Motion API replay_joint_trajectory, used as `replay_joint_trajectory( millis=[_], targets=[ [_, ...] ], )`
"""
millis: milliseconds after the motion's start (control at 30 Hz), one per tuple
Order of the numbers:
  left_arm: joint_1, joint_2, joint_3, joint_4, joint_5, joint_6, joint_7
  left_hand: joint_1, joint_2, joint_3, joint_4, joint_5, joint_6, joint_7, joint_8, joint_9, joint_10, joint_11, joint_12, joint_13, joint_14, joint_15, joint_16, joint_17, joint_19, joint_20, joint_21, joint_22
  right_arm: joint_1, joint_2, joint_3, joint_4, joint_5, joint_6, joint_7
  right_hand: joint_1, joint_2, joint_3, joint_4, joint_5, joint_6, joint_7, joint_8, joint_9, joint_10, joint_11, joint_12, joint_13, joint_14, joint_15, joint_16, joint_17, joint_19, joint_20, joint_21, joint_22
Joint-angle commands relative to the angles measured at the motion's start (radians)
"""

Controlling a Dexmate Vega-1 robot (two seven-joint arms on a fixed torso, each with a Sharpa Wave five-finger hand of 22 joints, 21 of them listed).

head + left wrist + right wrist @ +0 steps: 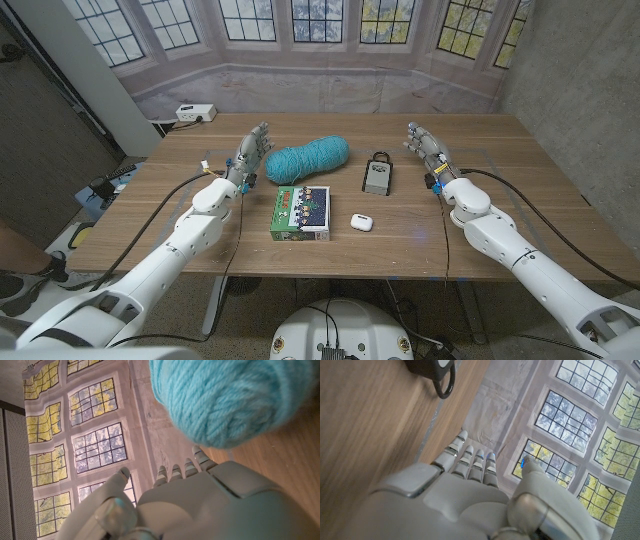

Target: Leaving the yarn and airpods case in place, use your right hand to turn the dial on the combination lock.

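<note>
A grey and black combination lock (378, 175) lies on the wooden table just right of centre, its shackle (443, 382) pointing to the far side. A teal yarn ball (307, 158) (227, 395) sits to its left. A small white airpods case (361, 222) lies nearer the front, below the lock. My right hand (425, 147) (470, 490) is raised to the right of the lock, apart from it, fingers straight and holding nothing. My left hand (252, 152) (190, 505) is raised just left of the yarn, fingers extended, empty.
A green and white box (301, 211) lies in front of the yarn, left of the airpods case. A white power strip (195, 113) sits at the far left corner of the table (500, 200). A window-print backdrop hangs behind the table.
</note>
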Motion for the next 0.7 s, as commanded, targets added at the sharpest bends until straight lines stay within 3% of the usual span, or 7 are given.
replay_joint_trajectory(
  millis=[33,700],
  targets=[
    [-0.003,0.010,-0.003,0.005,0.001,0.005,-0.007,0.011,0.001,0.008,0.001,0.002,-0.001,0.002,0.001,0.002,0.000,0.003,0.007,0.002,0.004,0.003,-0.001,0.002,0.004,0.002,-0.004,0.004,-0.012,-0.025,-0.033,-0.105,-0.103,-0.092,-0.090,0.014,0.000,0.003,-0.009,-0.002,0.008,0.002,-0.001,0.001,0.008,0.006,0.006,0.004,-0.008,-0.020,0.004,0.003,-0.003,-0.021,0.000,0.004],
    [0.022,0.018,-0.012,-0.007,0.001,-0.008,0.004,0.015,0.000,0.018,-0.005,0.000,0.002,0.002,-0.001,0.002,0.006,0.002,0.006,0.002,0.009,0.003,-0.003,0.002,0.013,-0.002,-0.013,0.004,-0.029,-0.091,-0.055,-0.268,-0.226,-0.235,-0.148,0.022,-0.010,0.000,-0.030,-0.007,0.003,0.002,-0.007,-0.001,0.000,-0.004,0.002,0.002,-0.028,-0.017,0.001,0.003,-0.042,-0.011,-0.011,0.004]
  ],
)
